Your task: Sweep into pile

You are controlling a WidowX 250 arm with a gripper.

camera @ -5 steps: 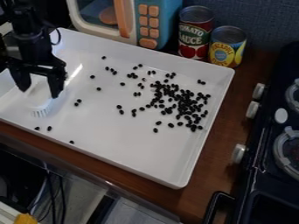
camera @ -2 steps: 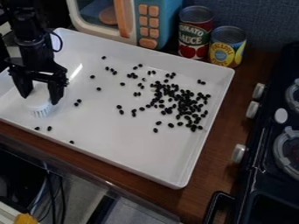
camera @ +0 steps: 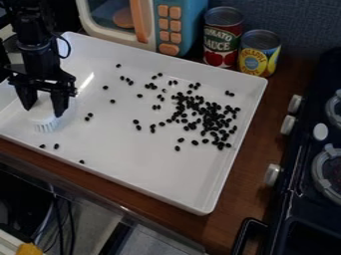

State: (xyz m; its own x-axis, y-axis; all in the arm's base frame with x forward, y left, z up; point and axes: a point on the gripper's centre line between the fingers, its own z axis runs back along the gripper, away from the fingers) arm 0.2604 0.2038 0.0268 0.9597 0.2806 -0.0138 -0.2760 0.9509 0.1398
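The beans (camera: 208, 124) lie mostly in a loose, uneven heap well to the right of the jaws, with strays scattered between. One pair (camera: 89, 115) sits just right of the jaws; a few more lie below them, near the low wall of the white tray (camera: 140, 162). I have the jaws pinching the white brush (camera: 44, 110), its bristles (camera: 45, 127) pointing down just below the tips.

I judge the step in hand to be the start of a gathering stroke. Procedure:

1. Lower until the bristles meet the tray floor lightly. Too much force could twist the brush in the grip or flick beans away.
2. Set the broad side of the bristles across the travel line. Place them on the far side of the strays from the heap.
3. Sweep right at slow, even speed, then stop at the heap's edge. Overrunning would spread it.
4. Lift clear before returning, so that nothing is dragged back.
5. For beans by the wall, angle the stroke inward first.

Caution: the tray rests on the wooden worktop (camera: 250, 174); pressing against its wall could shift it.
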